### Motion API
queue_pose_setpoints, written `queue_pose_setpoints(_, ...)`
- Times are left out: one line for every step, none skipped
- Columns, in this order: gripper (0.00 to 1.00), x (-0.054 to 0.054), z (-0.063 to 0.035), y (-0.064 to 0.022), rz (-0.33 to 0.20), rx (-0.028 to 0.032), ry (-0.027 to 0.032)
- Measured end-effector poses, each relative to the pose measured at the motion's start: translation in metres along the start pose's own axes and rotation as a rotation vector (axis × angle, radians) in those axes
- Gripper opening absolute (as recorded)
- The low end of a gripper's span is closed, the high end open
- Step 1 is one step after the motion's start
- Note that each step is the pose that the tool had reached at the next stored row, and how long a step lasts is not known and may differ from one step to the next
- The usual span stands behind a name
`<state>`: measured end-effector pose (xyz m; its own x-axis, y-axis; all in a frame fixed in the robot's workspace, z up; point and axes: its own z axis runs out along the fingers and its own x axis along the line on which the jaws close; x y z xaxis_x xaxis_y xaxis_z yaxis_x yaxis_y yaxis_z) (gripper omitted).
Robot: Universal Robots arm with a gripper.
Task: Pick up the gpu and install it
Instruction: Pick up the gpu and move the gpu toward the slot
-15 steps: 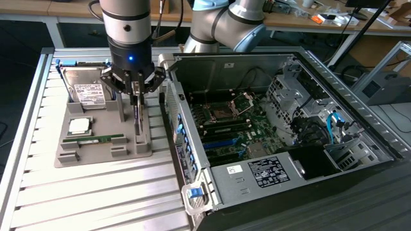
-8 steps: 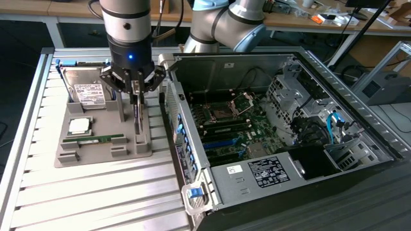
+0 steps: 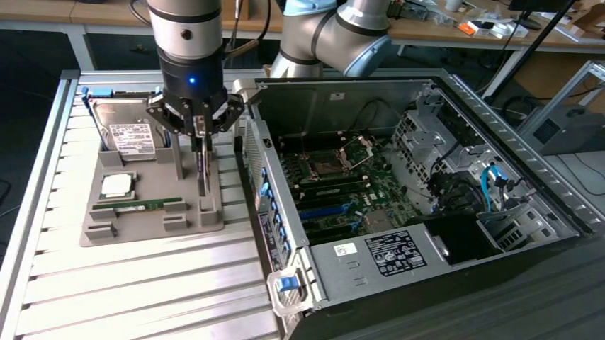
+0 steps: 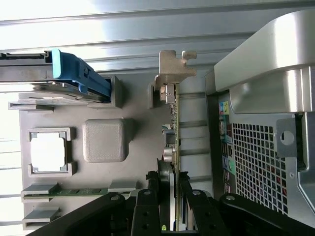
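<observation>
The gpu [image 3: 203,170] is a thin dark card that hangs edge-on under my gripper [image 3: 200,131], over the right side of the grey parts holder [image 3: 151,228]. In the wrist view the gpu [image 4: 173,128] runs away from my gripper [image 4: 171,184], and its silver bracket [image 4: 175,64] is at the far end. Both black fingers press on the card's two faces, so the gripper is shut on it. The card's lower edge is at or just above its slot in the holder; I cannot tell which.
The holder also carries a hard drive [image 3: 127,131], a CPU [image 3: 117,185] and a green memory stick [image 3: 142,205]. The open computer case [image 3: 283,212] lies close on the exterior view's right, with its motherboard [image 3: 341,184] exposed. Its perforated rear panel [image 4: 256,162] is beside the card.
</observation>
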<state>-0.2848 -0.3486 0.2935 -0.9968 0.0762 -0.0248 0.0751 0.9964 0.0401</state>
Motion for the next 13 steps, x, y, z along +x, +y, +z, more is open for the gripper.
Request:
queue_pose_setpoints(0.27,0.0000,-0.0002,0.0000,0.000,-0.0001,0.0000)
queue_pose_setpoints(0.27,0.0000,-0.0010,0.0000,0.000,-0.0001,0.0001)
queue_pose_setpoints(0.27,0.0000,-0.0014,0.0001,0.000,-0.0002,0.0000)
queue_pose_setpoints(0.27,0.0000,-0.0018,0.0001,0.000,-0.0002,0.0001)
queue_pose_setpoints(0.27,0.0000,-0.0022,0.0001,0.000,-0.0003,0.0001)
queue_pose_setpoints(0.27,0.0000,-0.0025,0.0001,0.000,-0.0003,0.0001)
queue_pose_setpoints(0.27,-0.0001,-0.0028,0.0001,0.000,-0.0004,0.0001)
queue_pose_setpoints(0.27,-0.0001,-0.0032,0.0001,0.000,-0.0004,0.0001)
queue_pose_setpoints(0.27,-0.0001,-0.0039,0.0002,0.000,-0.0005,0.0001)
queue_pose_setpoints(0.27,-0.0001,-0.0042,0.0002,0.000,-0.0006,0.0000)
queue_pose_setpoints(0.27,-0.0001,-0.0045,0.0002,0.000,-0.0005,0.0000)
queue_pose_setpoints(0.27,-0.0001,-0.0051,0.0002,0.000,-0.0005,0.0001)
queue_pose_setpoints(0.27,-0.0001,-0.0055,0.0002,0.000,-0.0006,0.0001)
